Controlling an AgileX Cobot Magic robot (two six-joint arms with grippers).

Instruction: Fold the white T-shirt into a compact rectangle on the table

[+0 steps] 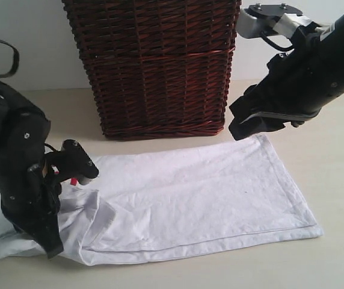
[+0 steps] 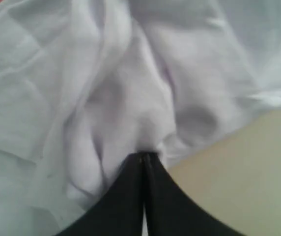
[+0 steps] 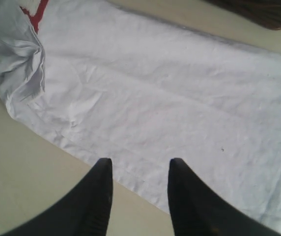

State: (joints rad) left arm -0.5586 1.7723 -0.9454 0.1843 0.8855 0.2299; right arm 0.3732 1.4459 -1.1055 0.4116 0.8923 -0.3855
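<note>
The white T-shirt lies on the table as a long flat band, bunched and wrinkled at its left end. My left gripper points down into that bunched end. In the left wrist view its jaws are pressed together, pinching a ridge of white cloth. My right gripper hovers open over the shirt's far right corner. In the right wrist view its fingertips straddle the shirt's edge with nothing between them. A bit of red lettering shows near the crumpled end.
A tall dark brown wicker basket stands at the back of the table, just behind the shirt; its corner shows in the right wrist view. Bare table lies in front of and to the right of the shirt.
</note>
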